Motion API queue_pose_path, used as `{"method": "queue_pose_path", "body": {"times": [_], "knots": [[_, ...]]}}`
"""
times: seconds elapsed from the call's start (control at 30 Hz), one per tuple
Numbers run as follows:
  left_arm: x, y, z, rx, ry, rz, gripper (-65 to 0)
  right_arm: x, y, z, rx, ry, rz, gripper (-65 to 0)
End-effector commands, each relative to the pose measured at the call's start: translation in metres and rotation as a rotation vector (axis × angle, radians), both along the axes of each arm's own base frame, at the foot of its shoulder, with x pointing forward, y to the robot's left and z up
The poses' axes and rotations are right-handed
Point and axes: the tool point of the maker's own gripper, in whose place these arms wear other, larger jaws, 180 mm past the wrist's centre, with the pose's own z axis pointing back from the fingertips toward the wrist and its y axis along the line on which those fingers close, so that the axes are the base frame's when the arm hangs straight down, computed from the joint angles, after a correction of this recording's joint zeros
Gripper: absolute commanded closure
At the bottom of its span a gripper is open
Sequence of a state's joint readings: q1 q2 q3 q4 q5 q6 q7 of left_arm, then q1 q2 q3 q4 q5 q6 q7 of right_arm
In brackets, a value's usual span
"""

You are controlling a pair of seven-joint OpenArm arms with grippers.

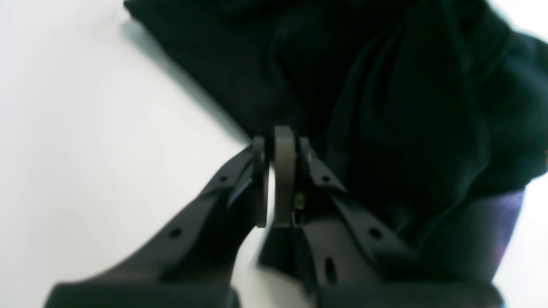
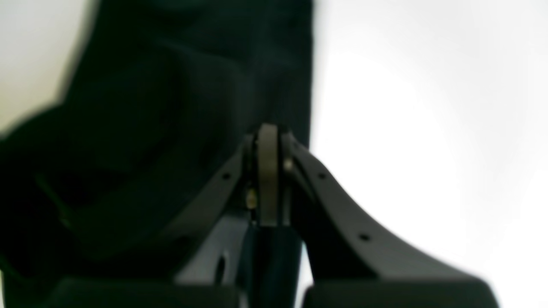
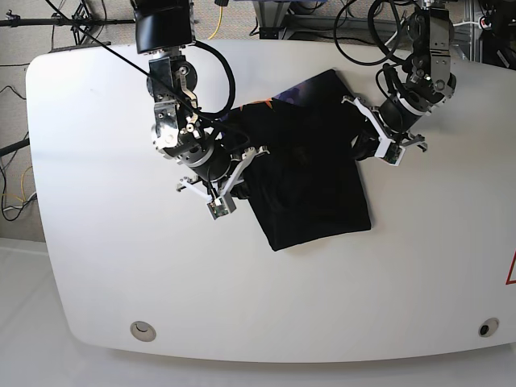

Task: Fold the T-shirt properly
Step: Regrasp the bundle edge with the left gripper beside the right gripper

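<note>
This looks like a robotics lab or test room. A large white bench [image 3: 97, 266] with rounded corners carries two black robot arms, one on each side, mounted at its far edge. Loose black cables [image 3: 355, 32] and a yellow cable [image 3: 218, 20] trail over the carpeted floor [image 3: 20, 36] behind it. A round cable port [image 3: 143, 328] sits near the bench's front edge

1. The T-shirt [image 3: 310, 173] is seen as a black cloth bundle, laid roughly in a slanted rectangle on the white surface.
2. Its upper part is bunched and lifted into folds (purple and orange marks are seen at the top edge).
3. Its lower edge is laid flat.
</note>
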State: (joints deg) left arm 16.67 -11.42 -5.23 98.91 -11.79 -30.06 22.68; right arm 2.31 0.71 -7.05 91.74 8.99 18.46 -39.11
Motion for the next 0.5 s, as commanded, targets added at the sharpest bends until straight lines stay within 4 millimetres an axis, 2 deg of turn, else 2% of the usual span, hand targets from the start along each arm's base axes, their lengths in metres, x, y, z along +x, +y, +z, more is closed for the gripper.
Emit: {"method": "queue_pose_path", "body": {"times": [0.0,0.13,0.2,0.47], "knots": [[0.007,-0.005,0.013,-0.028,-0.044,-0.008,-0.5,0.007,0.003,0.016,0.028,-0.056,0.013,0.0],[0.012,-0.005,0.011,-0.025,-0.04,-0.004,-0.6,0.009,-0.003,0.01,0.012,-0.049,0.008,0.0],[0.026,-0.002,0.005,-0.003,-0.034,0.01,-0.7,0.013,-0.005,0.006,-0.001,-0.057,0.017,0.0],[0.033,0.002,-0.024,0.015,0.039,0.035,-0.7,0.018,-0.009,-0.02,0.008,-0.018,0.003,0.0]]}}
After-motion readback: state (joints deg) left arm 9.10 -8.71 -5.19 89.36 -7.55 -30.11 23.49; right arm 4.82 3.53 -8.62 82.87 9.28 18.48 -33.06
